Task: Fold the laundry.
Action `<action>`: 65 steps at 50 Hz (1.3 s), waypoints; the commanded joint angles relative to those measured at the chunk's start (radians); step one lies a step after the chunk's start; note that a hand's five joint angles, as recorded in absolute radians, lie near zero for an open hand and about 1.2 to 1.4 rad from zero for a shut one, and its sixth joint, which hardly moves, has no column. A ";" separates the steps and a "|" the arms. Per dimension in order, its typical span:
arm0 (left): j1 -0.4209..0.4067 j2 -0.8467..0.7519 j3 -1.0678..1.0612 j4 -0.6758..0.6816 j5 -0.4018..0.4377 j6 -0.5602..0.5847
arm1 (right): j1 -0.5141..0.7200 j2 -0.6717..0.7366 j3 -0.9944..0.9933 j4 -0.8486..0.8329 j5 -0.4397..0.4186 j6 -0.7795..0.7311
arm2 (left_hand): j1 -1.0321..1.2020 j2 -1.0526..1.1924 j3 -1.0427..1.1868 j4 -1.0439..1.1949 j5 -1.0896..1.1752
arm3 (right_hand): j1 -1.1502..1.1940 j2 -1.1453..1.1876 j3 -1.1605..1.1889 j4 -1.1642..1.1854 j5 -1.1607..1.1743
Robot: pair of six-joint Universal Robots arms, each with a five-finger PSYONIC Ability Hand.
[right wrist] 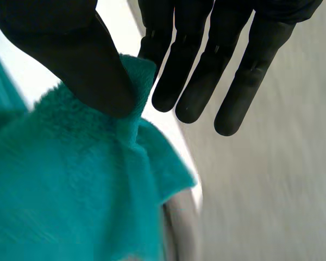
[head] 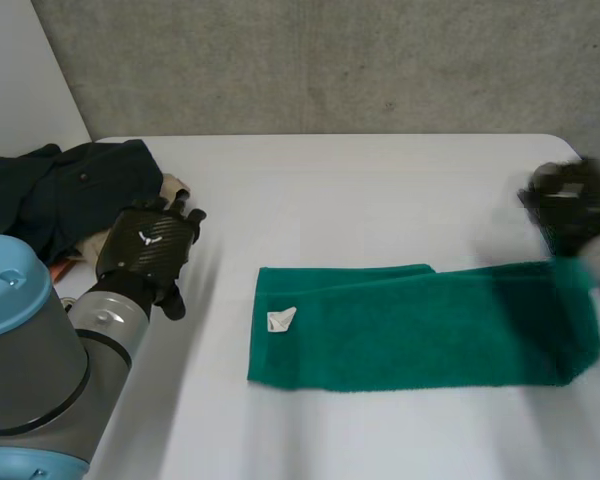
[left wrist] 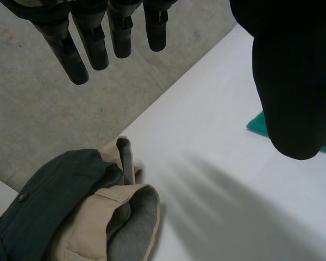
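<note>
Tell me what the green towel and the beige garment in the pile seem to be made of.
The green towel looks like cotton terry, matte, given its fuzzy nap in the right wrist view. The beige garment seems a smooth matte woven cloth; its grey lining looks softer, perhaps jersey or fleece.

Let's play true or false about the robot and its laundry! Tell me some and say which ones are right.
1. The towel is green. True.
2. The right hand pinches the towel's end. True.
3. The left hand holds the towel. False: it is open and holds nothing.
4. The pile of clothes lies on the towel. False: it lies apart, beside the left hand.
5. The towel bears a small white tag. True.
6. The table is black. False: it is white.
</note>
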 commanded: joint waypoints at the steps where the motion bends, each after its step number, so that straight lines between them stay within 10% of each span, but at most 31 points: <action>1: -0.004 0.027 -0.003 -0.004 -0.001 -0.039 | 0.434 0.076 0.033 -0.169 -0.097 0.010 | 0.010 -0.008 -0.013 -0.004 -0.027 | 0.286 0.215 0.201 0.196 0.236; 9: -0.005 0.021 0.000 0.002 0.002 -0.042 | 0.635 0.255 0.033 -0.248 -0.130 -0.005 | 0.010 -0.008 -0.013 -0.004 -0.027 | 0.286 0.215 0.201 0.196 0.236; 13: -0.010 0.010 0.011 0.003 0.002 -0.045 | 0.631 0.271 0.040 -0.216 -0.113 0.002 | 0.010 -0.008 -0.013 -0.004 -0.027 | -0.777 -0.849 -0.863 -0.868 -0.828; 16: -0.025 -0.004 0.023 0.008 0.004 -0.045 | 0.615 0.248 0.064 -0.209 -0.118 0.041 | 0.010 -0.008 -0.013 -0.004 -0.027 | -0.935 -1.007 -1.021 -1.026 -0.986; 27: -0.172 -0.111 0.174 0.019 0.004 -0.043 | 0.276 -0.042 0.155 -0.003 -0.114 0.490 | 0.013 -0.005 -0.010 -0.001 -0.024 | -0.935 -1.007 -1.021 -1.026 -0.986; 40: -0.310 -0.315 0.293 0.006 -0.010 -0.040 | 0.049 -0.009 0.294 0.084 -0.078 0.270 | 0.016 -0.002 -0.007 0.002 -0.021 | -0.617 -0.689 -0.703 -0.708 -0.668; 45: -0.306 -0.295 0.274 0.002 -0.011 -0.042 | 0.045 0.059 0.277 0.087 -0.020 0.205 | 0.016 -0.002 -0.007 0.002 -0.021 | 0.045 -0.027 -0.041 -0.046 -0.006; 52: -0.237 -0.154 0.185 0.003 -0.010 -0.043 | 0.097 0.025 0.175 0.030 0.106 0.157 | 0.019 0.000 -0.004 0.005 -0.018 | 0.286 0.215 0.201 0.196 0.236; 65: -0.076 0.045 0.004 0.005 -0.005 -0.045 | 0.710 0.225 -0.118 0.002 0.106 0.131 | 0.016 -0.002 -0.007 0.002 -0.021 | 0.286 0.215 0.201 0.196 0.236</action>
